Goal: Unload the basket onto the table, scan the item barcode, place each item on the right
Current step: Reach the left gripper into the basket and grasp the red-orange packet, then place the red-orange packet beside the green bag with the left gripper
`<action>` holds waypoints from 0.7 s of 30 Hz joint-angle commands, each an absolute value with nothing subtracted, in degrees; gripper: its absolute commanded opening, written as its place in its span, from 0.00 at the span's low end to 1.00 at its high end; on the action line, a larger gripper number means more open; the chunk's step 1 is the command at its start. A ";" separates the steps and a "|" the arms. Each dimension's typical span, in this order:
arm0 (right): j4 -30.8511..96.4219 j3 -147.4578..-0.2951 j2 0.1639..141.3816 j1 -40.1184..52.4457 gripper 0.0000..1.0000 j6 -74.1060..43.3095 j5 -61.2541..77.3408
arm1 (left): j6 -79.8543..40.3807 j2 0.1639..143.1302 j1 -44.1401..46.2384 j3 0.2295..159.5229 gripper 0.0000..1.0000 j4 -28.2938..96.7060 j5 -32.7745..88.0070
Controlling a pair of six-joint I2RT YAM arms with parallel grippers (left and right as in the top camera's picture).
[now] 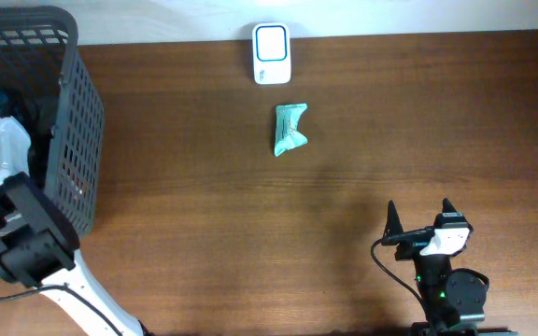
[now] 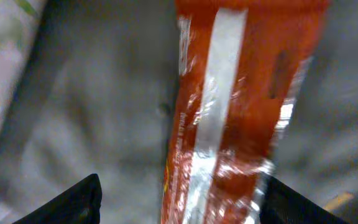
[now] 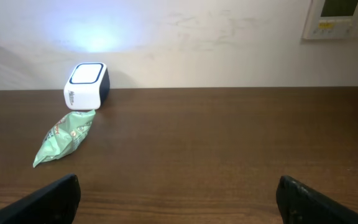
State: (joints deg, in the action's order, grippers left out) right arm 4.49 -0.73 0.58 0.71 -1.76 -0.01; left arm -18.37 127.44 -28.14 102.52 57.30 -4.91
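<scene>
In the left wrist view a red packet [image 2: 241, 106] with a silvery stripe lies on the grey floor of the basket. My left gripper [image 2: 182, 190] straddles its lower end, open; the right finger [image 2: 291, 202] is at the packet's edge, while a gap separates the left finger [image 2: 73, 202] from it. In the overhead view the left arm [image 1: 7, 177] reaches down into the basket [image 1: 73, 140] and its gripper is hidden. The white scanner [image 1: 272, 54] [image 3: 87, 85] stands at the table's far edge. My right gripper [image 1: 420, 217] [image 3: 179, 190] is open and empty near the front edge.
A crumpled green packet [image 1: 290, 129] [image 3: 64, 137] lies on the wooden table just in front of the scanner. The dark mesh basket fills the far left corner. A pale wall [image 3: 229, 43] rises behind the table.
</scene>
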 commanded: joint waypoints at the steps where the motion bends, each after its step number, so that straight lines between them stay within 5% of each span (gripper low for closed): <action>1: 4.71 -0.32 0.21 0.36 0.99 -2.42 -0.27 | -16.99 131.79 -28.14 101.12 0.24 58.39 -6.02; 2: 4.71 -0.32 0.21 0.36 0.99 -2.42 -0.27 | -17.02 131.76 -28.14 101.21 0.07 58.39 -6.00; 3: 4.71 -0.32 0.19 0.36 0.99 -2.42 -0.30 | -17.02 131.55 -28.14 101.86 0.00 58.81 -6.00; 11: 4.71 -0.32 0.21 0.36 0.99 -2.42 -0.27 | -17.10 127.26 -28.29 131.39 0.00 72.14 -5.76; 15: 4.71 -0.32 0.21 0.36 0.99 -2.42 -0.27 | -28.25 120.64 -28.29 154.41 0.00 77.87 -3.73; 21: 4.71 -0.32 0.19 0.36 0.99 -2.42 -0.27 | -29.56 112.05 -26.00 164.64 0.00 75.48 31.05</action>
